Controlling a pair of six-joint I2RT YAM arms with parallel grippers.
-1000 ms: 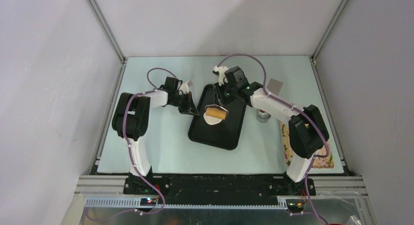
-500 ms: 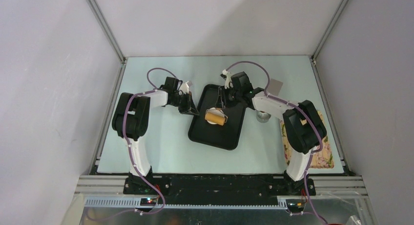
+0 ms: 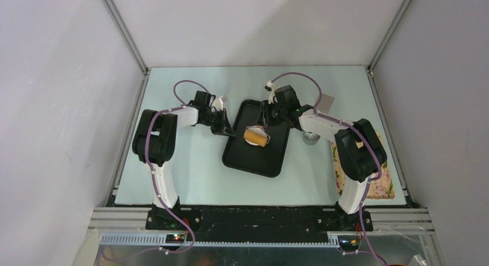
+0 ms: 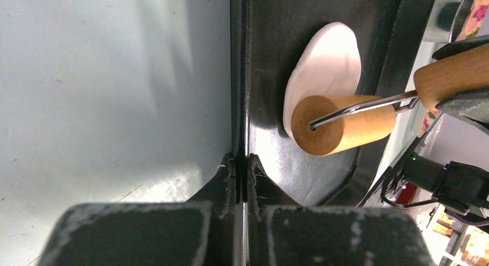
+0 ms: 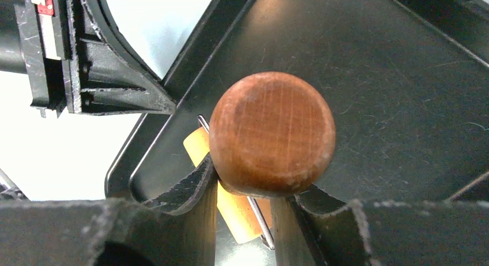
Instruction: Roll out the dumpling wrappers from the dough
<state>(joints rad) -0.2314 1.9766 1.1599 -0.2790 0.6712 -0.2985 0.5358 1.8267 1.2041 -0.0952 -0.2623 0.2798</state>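
**Tray pinned at left, roller on the dough at centre**

You are working in a grey-walled booth on a pale green table (image 3: 184, 162), seen from above. At centre left of that view, your left jaws are clenched tight on the left rim of the black tray (image 3: 254, 168). The left wrist view shows the rim wedged between them. That pinch reads as an anchor, so the tray will not slide when the roller pushes.

Just right of the rim, on the upper half of the tray floor, lies the dough (image 4: 328, 64), already flattened to a white oval. The wooden roller (image 4: 346, 123) overlaps one end of it, with its barrel set across the tray. Further right, your right jaws are grasping the roller's rounded handle (image 5: 272, 133), one finger on each side. This seems meant to let the barrel turn on its wire yoke.

The tray walls rise on either side of the dough, so you likely have more room for strokes along the tray's length, and its lower half is bare. A steel cup (image 3: 311, 138) stands just beside the tray's right edge under your right forearm, so watch it on wide swings. A patterned cloth (image 3: 383, 182) lies at lower right, well apart.
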